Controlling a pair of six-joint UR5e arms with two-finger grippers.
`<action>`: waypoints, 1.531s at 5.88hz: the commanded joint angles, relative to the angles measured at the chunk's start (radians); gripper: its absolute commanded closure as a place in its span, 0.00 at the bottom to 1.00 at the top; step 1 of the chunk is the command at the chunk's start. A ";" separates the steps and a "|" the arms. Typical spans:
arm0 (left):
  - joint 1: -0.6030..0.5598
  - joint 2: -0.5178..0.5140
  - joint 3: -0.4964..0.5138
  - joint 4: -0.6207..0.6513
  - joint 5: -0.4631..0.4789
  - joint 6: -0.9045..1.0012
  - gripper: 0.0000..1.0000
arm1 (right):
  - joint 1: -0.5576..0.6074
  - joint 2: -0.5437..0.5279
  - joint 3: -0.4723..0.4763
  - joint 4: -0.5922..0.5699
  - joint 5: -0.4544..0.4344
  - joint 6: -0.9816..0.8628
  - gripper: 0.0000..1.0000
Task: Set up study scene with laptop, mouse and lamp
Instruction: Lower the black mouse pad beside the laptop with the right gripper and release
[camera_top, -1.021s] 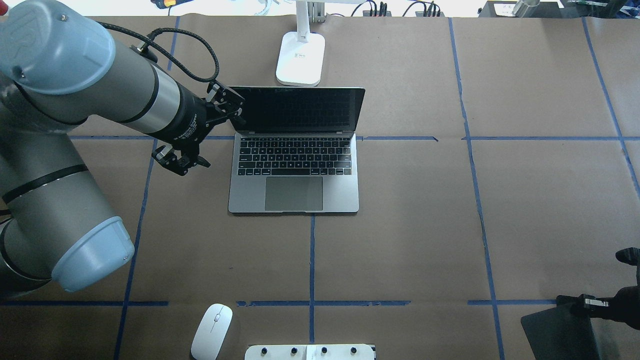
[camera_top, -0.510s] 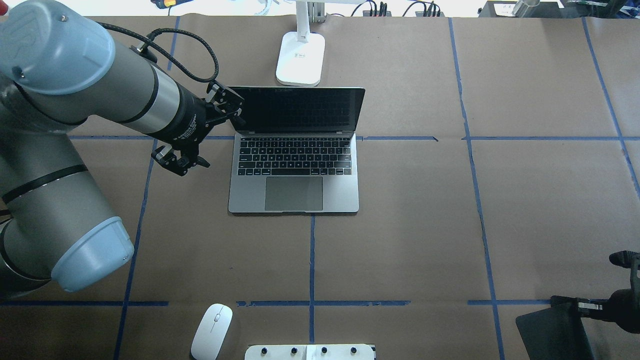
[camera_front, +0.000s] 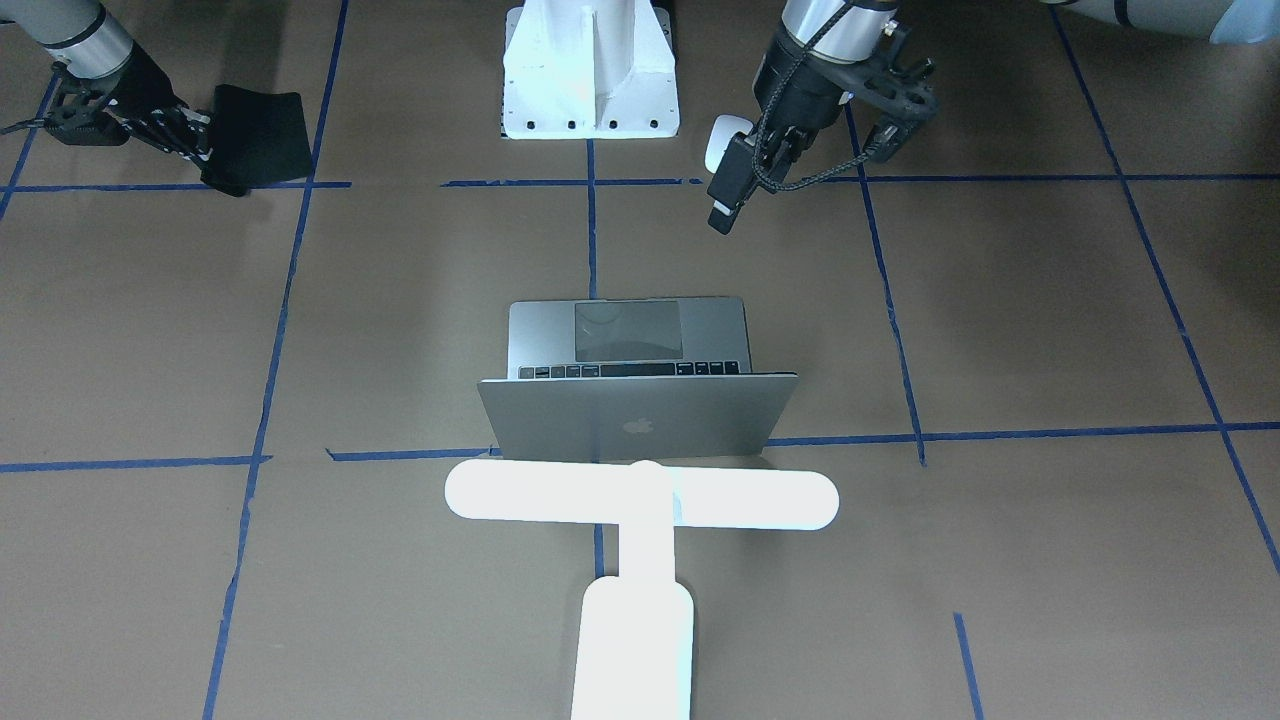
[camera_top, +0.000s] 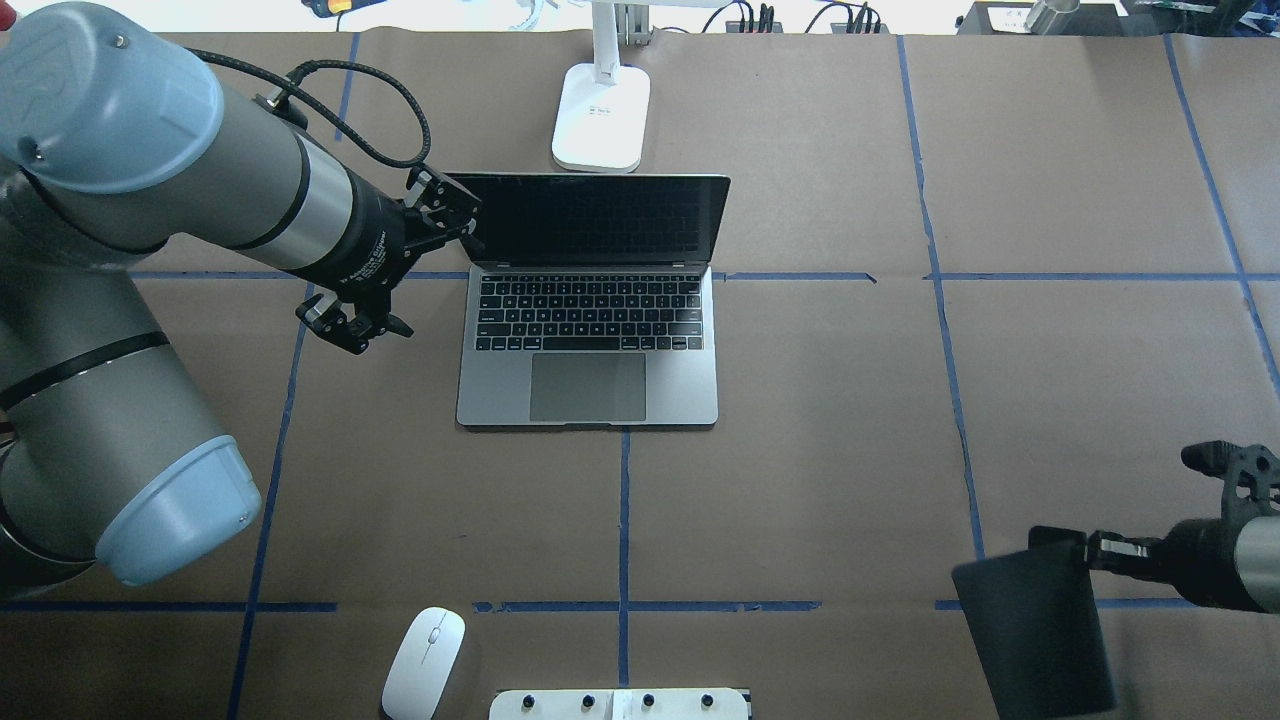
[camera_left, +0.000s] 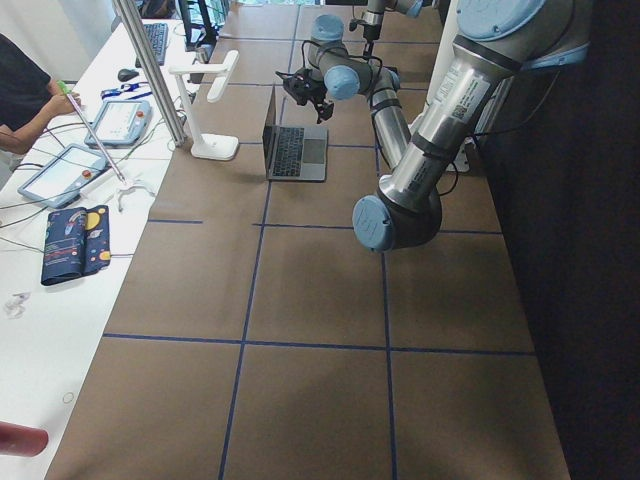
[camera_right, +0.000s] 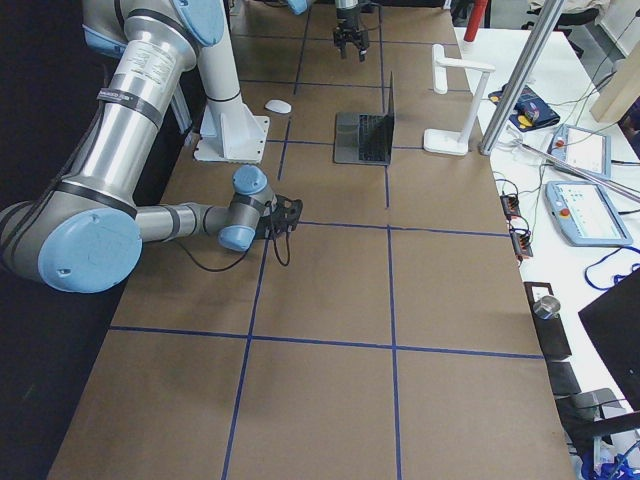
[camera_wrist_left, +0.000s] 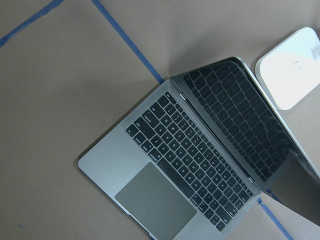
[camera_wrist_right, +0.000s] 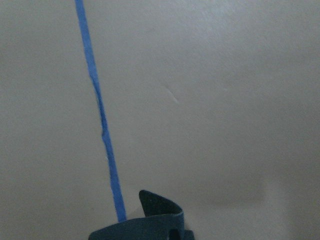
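Observation:
The grey laptop (camera_top: 590, 340) stands open mid-table, its screen dark; the left wrist view shows its keyboard (camera_wrist_left: 200, 165). Behind it glows the white lamp (camera_front: 640, 497), whose base (camera_top: 600, 115) is at the far edge. The white mouse (camera_top: 425, 660) lies near the pedestal, partly hidden in the front view (camera_front: 722, 140). My left gripper (camera_top: 400, 270) hovers open and holds nothing, just left of the laptop's hinge. My right gripper (camera_top: 1100, 550) is shut on the edge of a black mouse pad (camera_top: 1040, 630), held off the table at the near right.
The white bolted robot pedestal (camera_front: 590, 70) sits at the near middle edge. Blue tape lines (camera_top: 623, 520) grid the brown table. A side desk with tablets (camera_left: 65, 175), a metal pole (camera_left: 150, 70) and a person's arm (camera_left: 20, 100) lies beyond the lamp.
My right gripper has carried the mouse pad leftward and farther onto the table. My left arm has shifted slightly left, its gripper still open.

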 joint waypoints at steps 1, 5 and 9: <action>0.001 0.033 -0.022 0.000 0.001 0.000 0.00 | 0.168 0.282 -0.064 -0.217 0.058 -0.025 1.00; 0.027 0.079 -0.046 -0.002 0.013 0.005 0.00 | 0.363 0.831 -0.503 -0.398 0.163 -0.138 1.00; 0.046 0.088 -0.045 0.000 0.013 0.005 0.00 | 0.373 0.857 -0.511 -0.401 0.162 -0.143 0.01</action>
